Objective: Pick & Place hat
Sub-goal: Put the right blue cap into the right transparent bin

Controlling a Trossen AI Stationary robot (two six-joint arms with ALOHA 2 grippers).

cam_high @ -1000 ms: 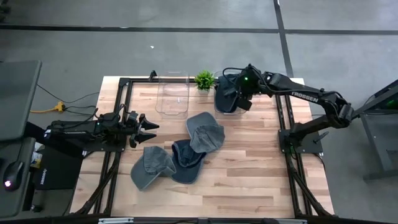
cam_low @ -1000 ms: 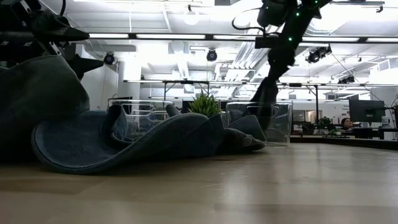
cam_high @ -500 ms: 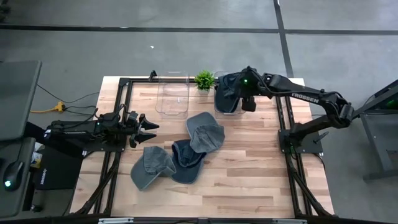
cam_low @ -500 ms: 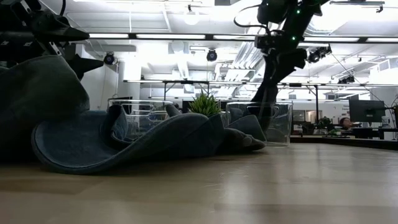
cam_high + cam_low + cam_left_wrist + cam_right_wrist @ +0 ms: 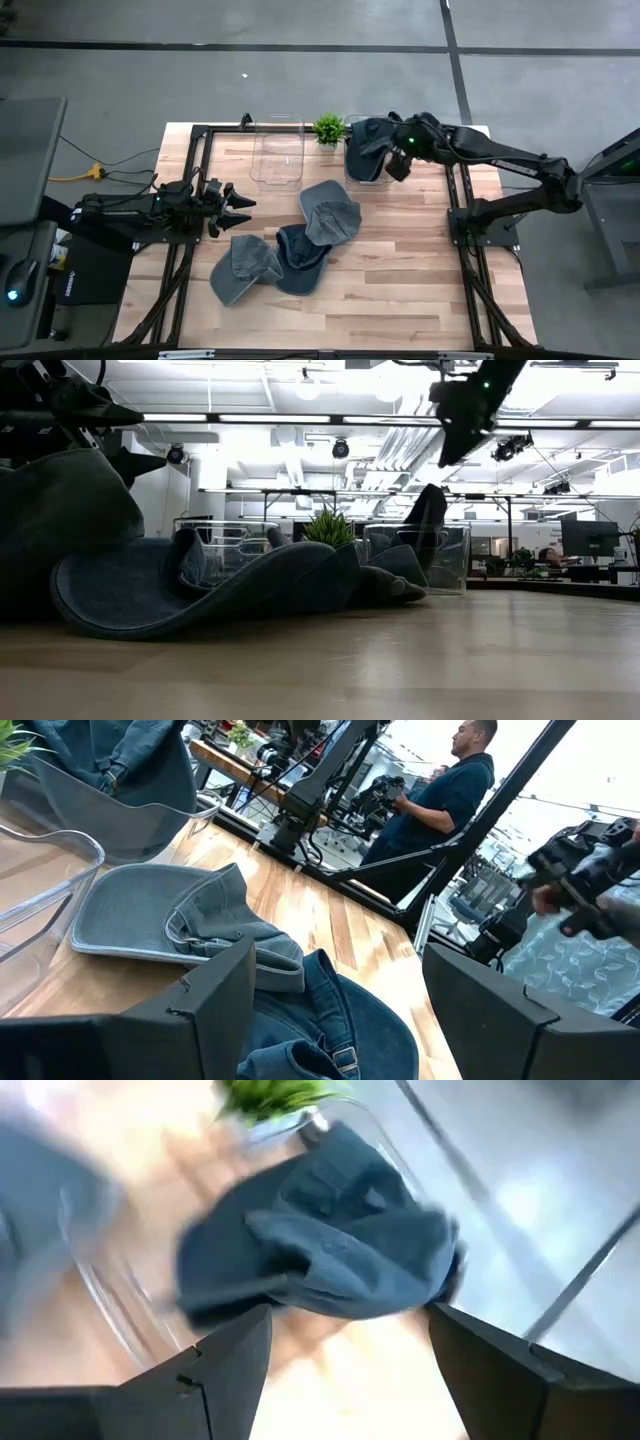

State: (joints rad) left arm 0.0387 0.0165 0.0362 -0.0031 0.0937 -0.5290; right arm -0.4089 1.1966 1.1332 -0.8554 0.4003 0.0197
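Note:
A dark blue denim hat [image 5: 366, 138] lies crumpled in the right clear bin [image 5: 352, 174] at the table's far side. It also shows in the right wrist view [image 5: 320, 1250], and in the low view one part of it [image 5: 429, 512] sticks up above the bin's rim. My right gripper [image 5: 398, 168] hovers above the bin's right side, open and empty, its fingers [image 5: 220, 1365] apart over the hat. Three more denim hats [image 5: 330, 212], [image 5: 300, 258], [image 5: 243, 270] lie overlapping at the table's middle. My left gripper [image 5: 236, 203] waits open at the table's left, level with them.
An empty clear bin [image 5: 279, 156] stands left of the filled one, with a small green plant [image 5: 328, 128] between them at the far edge. Black frame rails [image 5: 456, 215] run along the table's left and right sides. A person [image 5: 440, 790] stands beyond the table.
My right gripper has risen out of the right bin and gone a little toward the table's right edge. The hat stays in the bin, one part still sticking up above the rim.

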